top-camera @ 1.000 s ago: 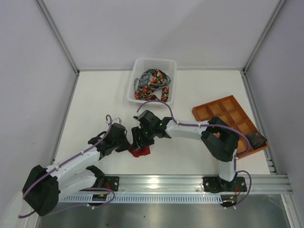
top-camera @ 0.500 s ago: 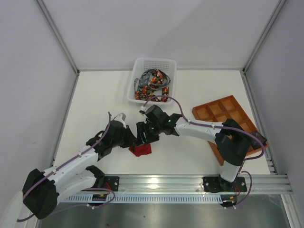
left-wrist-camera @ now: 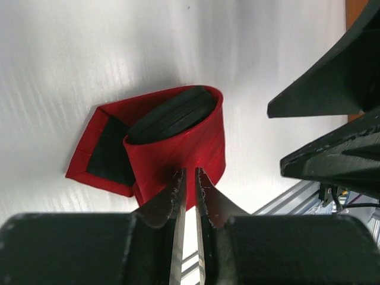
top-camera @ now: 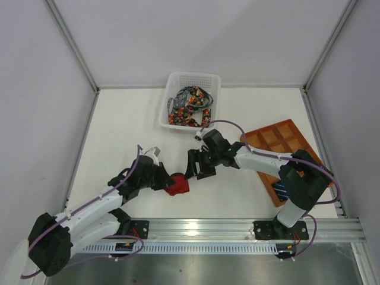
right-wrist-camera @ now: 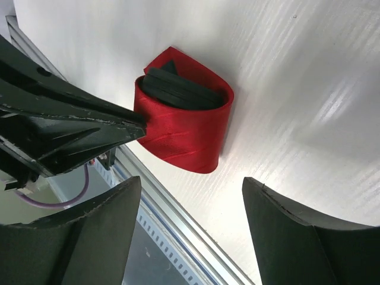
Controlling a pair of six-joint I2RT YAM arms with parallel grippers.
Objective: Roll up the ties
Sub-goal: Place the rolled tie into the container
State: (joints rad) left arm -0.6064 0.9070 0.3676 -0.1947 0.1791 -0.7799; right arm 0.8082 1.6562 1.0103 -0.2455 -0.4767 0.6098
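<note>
A plain red tie (top-camera: 179,186), rolled into a short coil with a dark lining showing in its core, lies on the white table near the front. My left gripper (top-camera: 168,180) has its closed tips against the outside of the red tie (left-wrist-camera: 178,142), with the left gripper (left-wrist-camera: 189,174) almost fully shut. My right gripper (top-camera: 198,165) hangs open just right of the coil, and the right gripper (right-wrist-camera: 190,185) has only bare table between its fingers. The red tie (right-wrist-camera: 190,130) sits just beyond those fingers. Several dark dotted ties (top-camera: 190,107) lie tangled in the basket.
The white perforated basket (top-camera: 191,77) stands at the back centre. An orange-brown gridded tray (top-camera: 279,138) lies at the right, and a dark striped roll (top-camera: 280,190) in its near corner is partly hidden by the right arm. A metal rail (top-camera: 208,225) runs along the front edge.
My right gripper has opened wide and drawn back to the right, off the red coil. The left gripper has stayed shut beside the coil, which has barely shifted.
</note>
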